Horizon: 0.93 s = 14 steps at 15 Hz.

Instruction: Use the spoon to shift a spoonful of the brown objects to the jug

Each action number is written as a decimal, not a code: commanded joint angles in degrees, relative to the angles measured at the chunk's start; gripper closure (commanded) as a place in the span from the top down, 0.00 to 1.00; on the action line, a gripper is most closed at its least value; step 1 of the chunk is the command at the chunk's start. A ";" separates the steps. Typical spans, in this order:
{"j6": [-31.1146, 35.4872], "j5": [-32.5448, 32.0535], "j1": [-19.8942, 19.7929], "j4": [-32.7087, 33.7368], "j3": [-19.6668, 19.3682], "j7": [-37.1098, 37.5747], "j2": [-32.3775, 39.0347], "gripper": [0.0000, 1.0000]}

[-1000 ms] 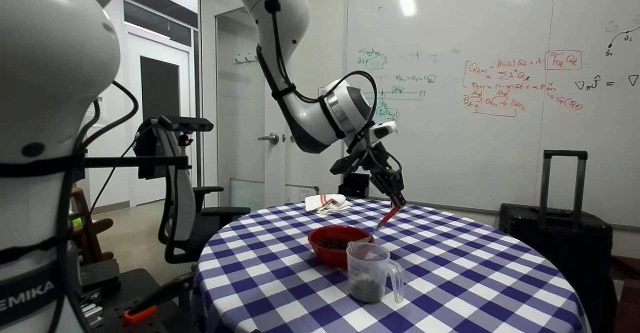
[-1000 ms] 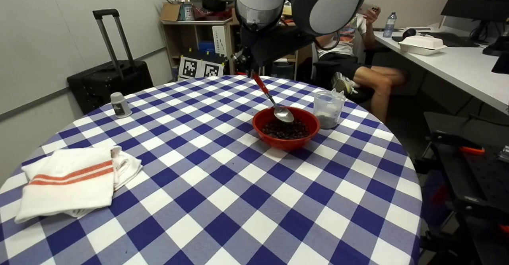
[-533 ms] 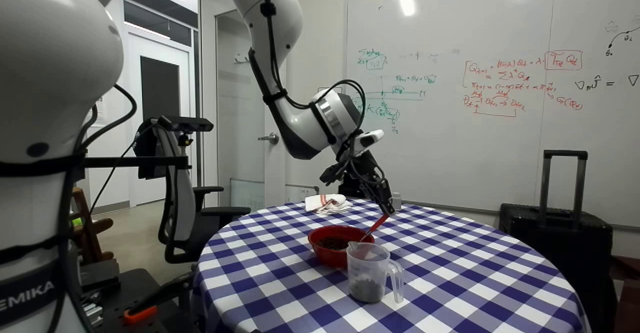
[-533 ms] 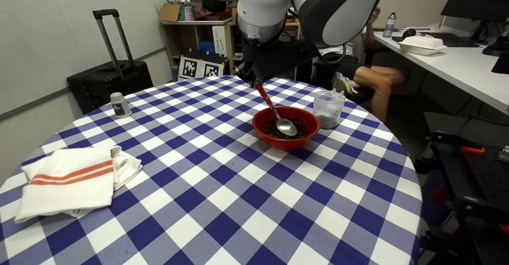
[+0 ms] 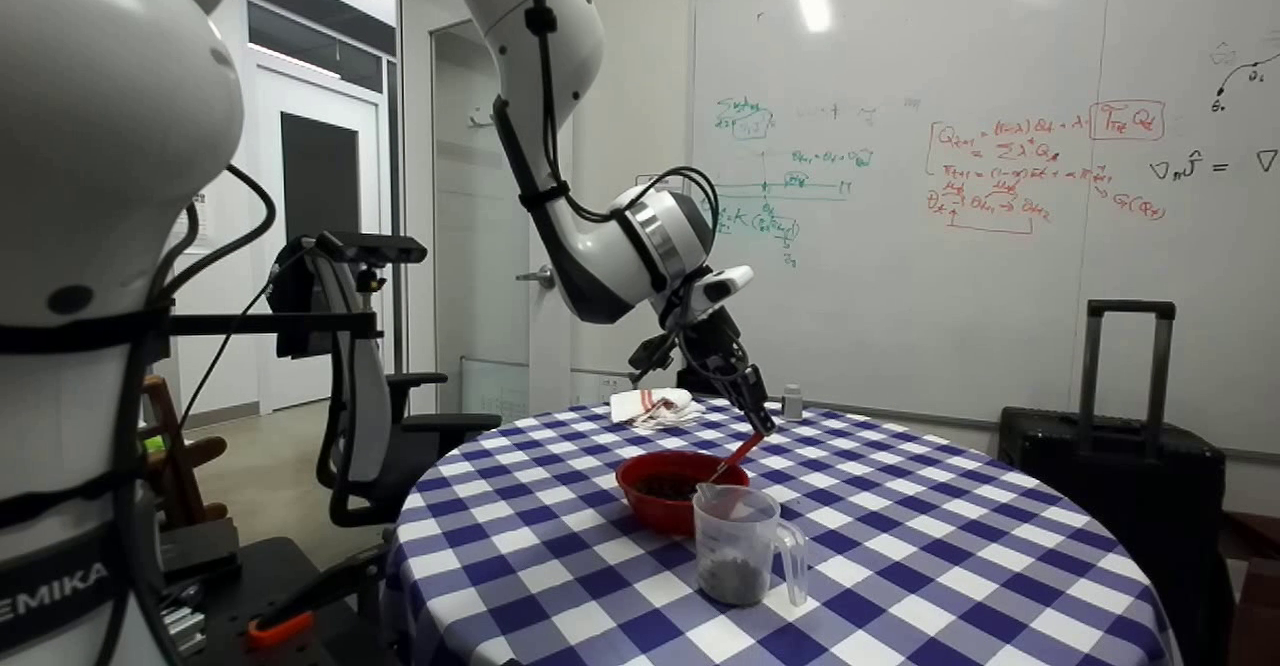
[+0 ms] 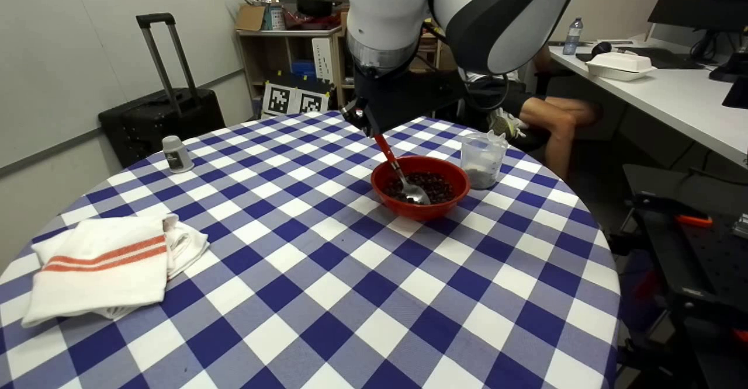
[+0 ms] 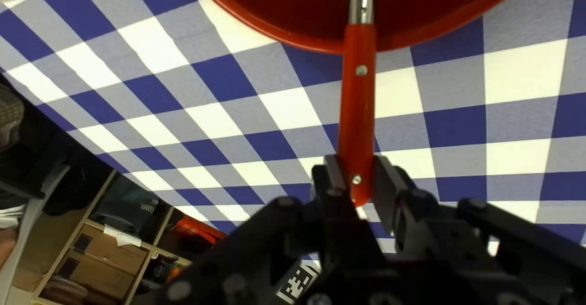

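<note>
My gripper is shut on the end of the spoon's red handle. In both exterior views the gripper is above the table beside the red bowl. The spoon slants down over the rim, and its metal head is low among the brown objects, with a few dark pieces at its tip. The red bowl stands upright; the wrist view shows only its near edge. The clear jug stands close beside the bowl, with dark grey contents in its lower part.
A folded white towel with red stripes lies on the checked tablecloth. A small grey bottle stands near the table's edge. A black suitcase stands by the whiteboard. A seated person is behind the table.
My gripper has moved down and towards the bowl with the spoon. The spoon's head has gone from above the brown objects to down among them. The bowl and jug have not moved.
</note>
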 commanded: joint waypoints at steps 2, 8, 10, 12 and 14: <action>0.85 -0.83 -0.33 -0.96 0.51 2.24 -1.07 0.05; -0.23 -2.28 -6.47 -0.43 5.80 1.79 -1.91 0.05; 0.58 -0.15 -5.28 -0.61 3.77 -0.11 -1.44 0.05; -0.51 -2.35 -8.36 -0.16 6.10 0.91 -2.17 0.05; -0.77 -1.87 -10.12 -0.08 7.28 0.35 -2.57 0.05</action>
